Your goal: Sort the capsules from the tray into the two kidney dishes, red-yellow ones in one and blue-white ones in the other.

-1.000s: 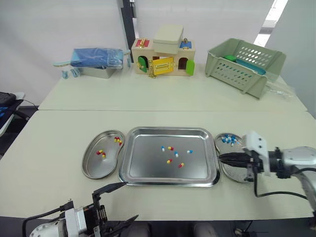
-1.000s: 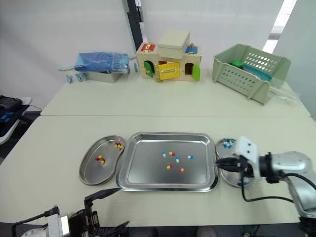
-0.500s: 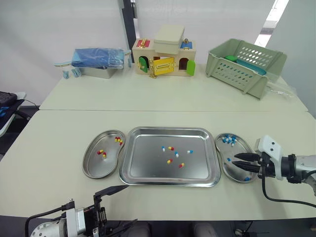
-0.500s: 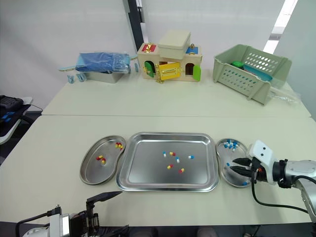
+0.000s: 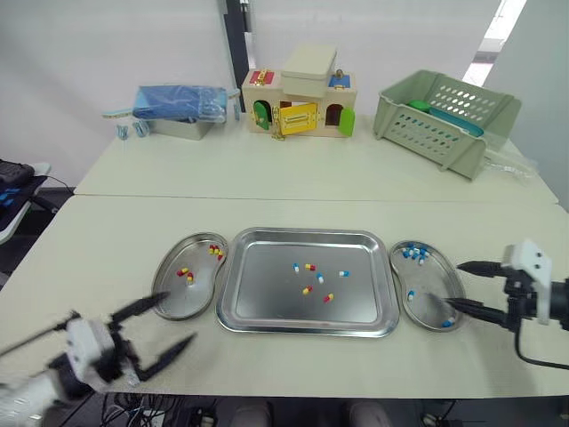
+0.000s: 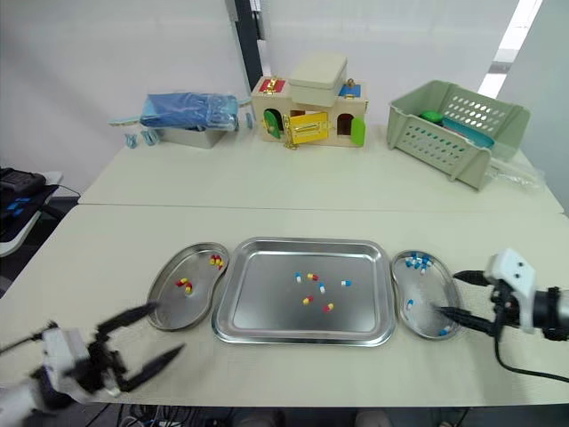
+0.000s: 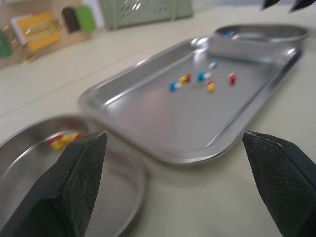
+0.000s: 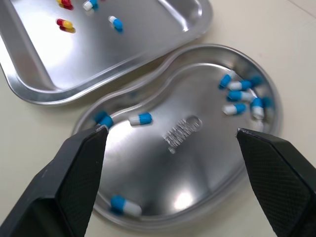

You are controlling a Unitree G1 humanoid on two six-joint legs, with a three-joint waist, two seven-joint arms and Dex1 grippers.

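Head views: a pale desk [image 5: 107, 231] holds a rectangular steel tray [image 5: 307, 234] with a steel kidney dish on either side, both just beside it. Six capsules [image 5: 317, 279] lie loose near the tray's middle, three red-yellow and three blue-white. The left kidney dish [image 5: 167, 301] holds red-yellow capsules [image 5: 214, 253] in two small groups. The right kidney dish [image 5: 434, 283] holds blue-white capsules [image 5: 413, 253], most of them clustered at its far end. The left hand [image 5: 179, 318] is open and empty, fingers spread, at the near edge of the left dish. The right hand [image 5: 452, 283] is open and empty, fingers spread wide at the outer side of the right dish. At the back of the desk stand a wooden toy house [image 5: 300, 104] and a green basket [image 5: 440, 111].

Left wrist view: two spread black fingers [image 7: 74, 190] frame the left dish, the tray and its loose capsules.

Right wrist view: two spread black fingers [image 8: 76, 182] frame the right dish, with nothing between them but the blue-white capsules lying in it. A corner of the tray is beside it.
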